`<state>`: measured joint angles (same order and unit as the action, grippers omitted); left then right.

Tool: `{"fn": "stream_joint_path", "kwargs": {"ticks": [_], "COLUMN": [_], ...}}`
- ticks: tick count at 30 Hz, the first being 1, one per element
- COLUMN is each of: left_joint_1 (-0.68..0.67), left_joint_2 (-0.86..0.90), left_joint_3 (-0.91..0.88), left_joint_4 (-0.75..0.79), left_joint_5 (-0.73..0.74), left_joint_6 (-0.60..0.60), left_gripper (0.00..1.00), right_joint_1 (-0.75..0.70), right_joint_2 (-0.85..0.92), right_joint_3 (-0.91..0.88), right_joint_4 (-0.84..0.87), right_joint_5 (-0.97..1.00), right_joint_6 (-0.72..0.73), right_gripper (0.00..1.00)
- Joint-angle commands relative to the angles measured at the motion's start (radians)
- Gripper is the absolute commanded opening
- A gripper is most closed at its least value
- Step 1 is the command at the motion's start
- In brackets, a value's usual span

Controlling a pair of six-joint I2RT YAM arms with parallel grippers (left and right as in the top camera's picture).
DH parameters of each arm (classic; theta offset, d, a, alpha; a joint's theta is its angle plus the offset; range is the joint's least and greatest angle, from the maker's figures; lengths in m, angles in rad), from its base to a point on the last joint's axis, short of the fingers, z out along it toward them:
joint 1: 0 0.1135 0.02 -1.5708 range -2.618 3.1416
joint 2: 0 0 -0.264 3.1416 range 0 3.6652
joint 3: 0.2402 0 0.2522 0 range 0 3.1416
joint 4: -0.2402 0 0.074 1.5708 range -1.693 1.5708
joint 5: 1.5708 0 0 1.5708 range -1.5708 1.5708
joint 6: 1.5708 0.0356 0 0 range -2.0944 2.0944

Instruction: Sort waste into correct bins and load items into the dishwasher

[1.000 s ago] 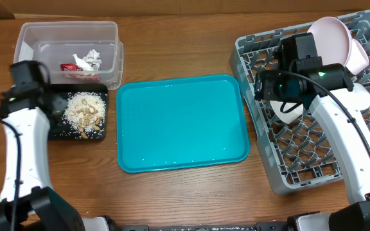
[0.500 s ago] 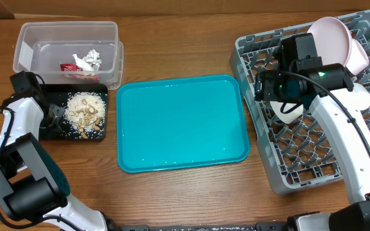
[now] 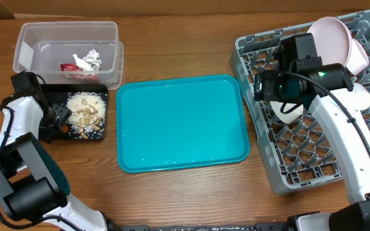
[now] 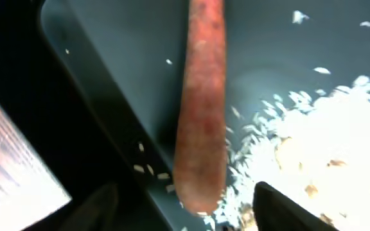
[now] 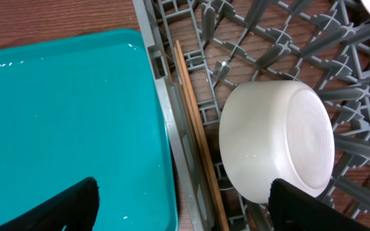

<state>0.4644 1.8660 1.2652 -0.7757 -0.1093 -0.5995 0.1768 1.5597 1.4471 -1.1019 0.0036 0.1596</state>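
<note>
My left gripper (image 4: pixel 188 208) hangs open low over the black tray (image 4: pixel 281 38). The orange carrot piece (image 4: pixel 201 96) lies loose on the tray between the spread fingers. Beige food scraps (image 4: pixel 326 141) are heaped just right of it. In the overhead view the left gripper (image 3: pixel 58 119) is at the black tray's (image 3: pixel 82 138) left side. My right gripper (image 5: pixel 182 205) is open and empty above the left edge of the grey dish rack (image 5: pixel 172 128). Under it lie the chopsticks (image 5: pixel 198 141) and an upturned white bowl (image 5: pixel 281 138).
The clear tub (image 3: pixel 69 25) behind the black tray holds a red wrapper (image 3: pixel 68 67) and crumpled paper (image 3: pixel 90 59). The teal tray (image 3: pixel 182 122) lies in the middle. A pink plate (image 3: pixel 331 38) stands at the dish rack's (image 3: pixel 313 167) far end.
The left arm has swung down towards the black tray, and its jaws have opened and let go of the carrot piece. The right arm has not moved.
</note>
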Motion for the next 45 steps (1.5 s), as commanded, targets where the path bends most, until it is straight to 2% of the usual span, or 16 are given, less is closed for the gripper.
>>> {"fn": "stream_joint_path", "kwargs": {"ticks": [1,4,8,12,14,15,18,20,27,34,41,45], "left_joint_1": [-0.008,-0.028,-0.108,-0.230,-0.312,-0.346,-0.467,-0.546,-0.753,-0.910,-0.924,-0.903], "left_joint_2": [-0.112,-0.179,-0.263,-0.283,-0.278,-0.278,-0.277,-0.277,-0.277,-0.277,-0.277,-0.277], "left_joint_3": [0.094,0.150,0.162,0.161,0.148,0.136,0.069,0.010,-0.198,-0.366,-0.480,-0.484], "left_joint_4": [-0.041,-0.085,-0.145,-0.319,-0.415,-0.442,-0.481,-0.491,-0.508,-0.412,-0.207,-0.108], "left_joint_5": [0.037,0.119,0.238,0.245,0.235,0.232,0.233,0.233,0.245,0.244,0.228,0.145], "left_joint_6": [0.029,0.058,0.124,0.129,0.130,0.134,0.144,0.143,0.039,-0.052,-0.064,-0.070], "left_gripper": [0.73,0.74,0.64,0.64,0.60,0.56,0.33,0.04,0.04,0.04,0.04,0.04], "right_joint_1": [-0.002,-0.002,-0.002,-0.002,-0.002,-0.002,-0.002,-0.002,-0.002,-0.002,-0.002,-0.002], "right_joint_2": [0.001,0.002,0.002,0.002,0.002,0.002,0.002,0.002,0.002,0.002,0.001,0.002], "right_joint_3": [0.013,0.013,0.013,0.013,0.013,0.013,0.013,0.013,0.013,0.013,0.013,0.013], "right_joint_4": [0.001,0.001,0.000,-0.002,-0.008,-0.008,-0.009,-0.010,-0.014,-0.015,-0.015,-0.015], "right_joint_5": [-0.011,-0.073,-0.099,-0.099,-0.098,-0.095,-0.092,-0.091,-0.092,-0.092,-0.092,-0.092], "right_joint_6": [-0.011,-0.011,-0.011,-0.011,-0.011,-0.011,-0.011,-0.011,-0.011,-0.011,-0.011,-0.011], "right_gripper": [0.86,0.76,0.55,0.52,0.52,0.52,0.51,0.51,0.51,0.51,0.51,0.51]}}
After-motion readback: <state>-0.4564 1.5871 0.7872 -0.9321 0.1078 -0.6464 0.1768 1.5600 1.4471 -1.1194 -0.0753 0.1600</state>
